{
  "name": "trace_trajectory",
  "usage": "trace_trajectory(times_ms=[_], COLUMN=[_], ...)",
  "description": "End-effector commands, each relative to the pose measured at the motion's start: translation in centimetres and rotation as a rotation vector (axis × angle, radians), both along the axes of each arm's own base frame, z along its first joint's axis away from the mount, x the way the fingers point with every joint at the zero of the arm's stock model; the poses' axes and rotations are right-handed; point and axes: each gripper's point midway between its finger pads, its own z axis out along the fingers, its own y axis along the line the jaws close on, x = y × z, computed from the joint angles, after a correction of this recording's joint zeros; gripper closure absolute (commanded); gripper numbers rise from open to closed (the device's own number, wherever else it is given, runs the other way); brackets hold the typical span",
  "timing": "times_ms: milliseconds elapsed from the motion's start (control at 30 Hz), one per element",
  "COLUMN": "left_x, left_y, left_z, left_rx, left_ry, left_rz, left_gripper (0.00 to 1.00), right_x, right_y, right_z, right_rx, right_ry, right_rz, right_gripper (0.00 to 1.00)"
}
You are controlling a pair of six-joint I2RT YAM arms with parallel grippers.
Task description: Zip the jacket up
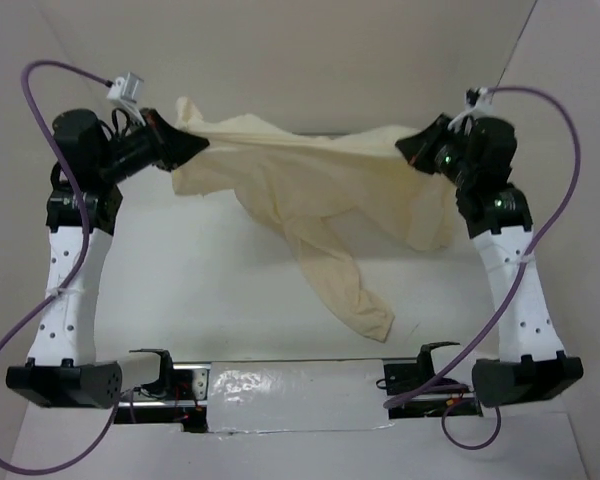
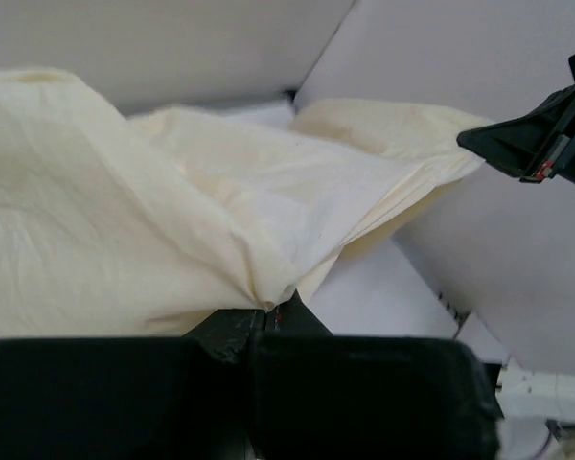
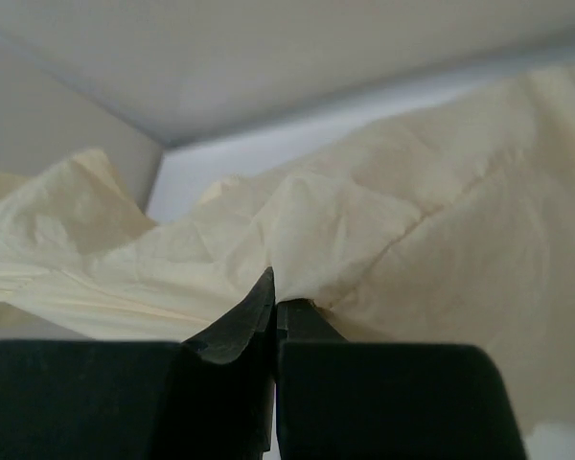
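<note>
The pale cream-yellow jacket point(image 1: 300, 175) hangs stretched between my two grippers above the table, with a sleeve point(image 1: 345, 280) drooping down toward the front. My left gripper point(image 1: 195, 140) is shut on the jacket's left end, the fabric point(image 2: 172, 211) pinched at its tips point(image 2: 273, 307). My right gripper point(image 1: 408, 148) is shut on the right end; the cloth point(image 3: 412, 230) bunches at its tips point(image 3: 275, 292). The right gripper also shows in the left wrist view point(image 2: 479, 142). The zipper and its pull are hidden in the folds.
White walls point(image 1: 310, 50) enclose the table on the back and sides. The arm bases point(image 1: 65, 380) point(image 1: 525, 378) and a taped strip point(image 1: 295, 395) sit at the near edge. Purple cables point(image 1: 40, 100) loop beside each arm.
</note>
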Motion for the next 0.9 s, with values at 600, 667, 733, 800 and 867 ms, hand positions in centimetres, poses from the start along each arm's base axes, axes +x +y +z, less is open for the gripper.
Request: trace_trajectory(times_ms=[600, 667, 733, 800, 867], left_x=[-7.2, -8.0, -8.1, -8.0, -7.9], left_y=[3.0, 2.0, 1.7, 1.9, 1.9], left_z=[-26.4, -27.6, -27.8, -28.9, -29.4], left_rx=[-0.125, -0.139, -0.146, -0.153, -0.148], left_ry=[0.651, 0.710, 0.691, 0.699, 0.706], left_rz=[0.352, 0.331, 0.324, 0.344, 0.344], left_gripper=[1.00, 1.00, 1.00, 1.00, 1.00], right_x=[-13.1, -14.2, -15.2, -15.6, -15.5], right_y=[1.7, 3.1, 3.8, 3.5, 3.2], right_z=[-28.4, -29.8, -31.9, -34.1, -34.9], right_rx=[0.032, 0.033, 0.040, 0.027, 0.042], right_ry=[0.584, 0.639, 0.690, 0.748, 0.776], right_rz=[-0.111, -0.045, -0.024, -0.055, -0.103], right_gripper=[1.00, 1.00, 1.00, 1.00, 1.00])
